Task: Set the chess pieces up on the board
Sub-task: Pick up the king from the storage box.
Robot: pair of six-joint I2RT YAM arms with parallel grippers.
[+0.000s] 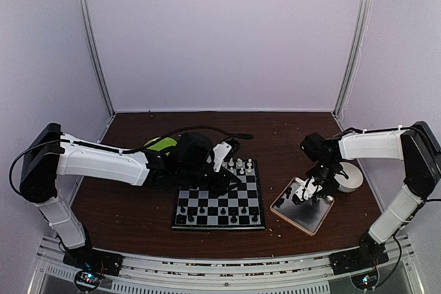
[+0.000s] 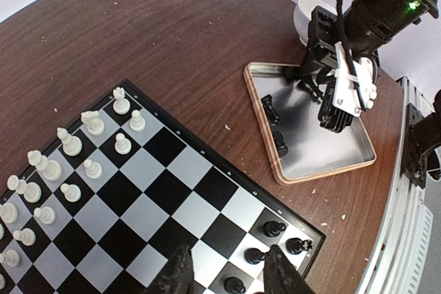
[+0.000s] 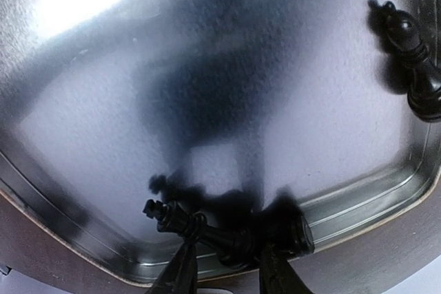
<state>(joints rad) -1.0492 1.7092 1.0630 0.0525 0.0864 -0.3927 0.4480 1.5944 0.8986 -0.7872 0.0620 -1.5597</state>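
Note:
The chessboard [image 1: 219,204] lies in the middle of the table. Several white pieces [image 2: 69,146] stand in two rows on its far side, and several black pieces [image 2: 275,227] stand along its near side. My left gripper [image 2: 227,256] is open and empty, hovering over the board [image 2: 165,146] beside those black pieces. My right gripper [image 3: 227,256] is down in the metallic tray [image 3: 372,191]. Its open fingers straddle a black piece [image 3: 231,239] lying on its side against the tray wall. Another black piece [image 3: 413,60] lies further in.
The tan-rimmed tray [image 1: 289,218] sits right of the board, with a white bowl [image 1: 350,177] behind it. A green object [image 1: 160,144] lies behind my left arm. In the left wrist view, two black pieces [image 2: 270,108] lie in the tray [image 2: 260,135] near my right gripper [image 2: 329,127].

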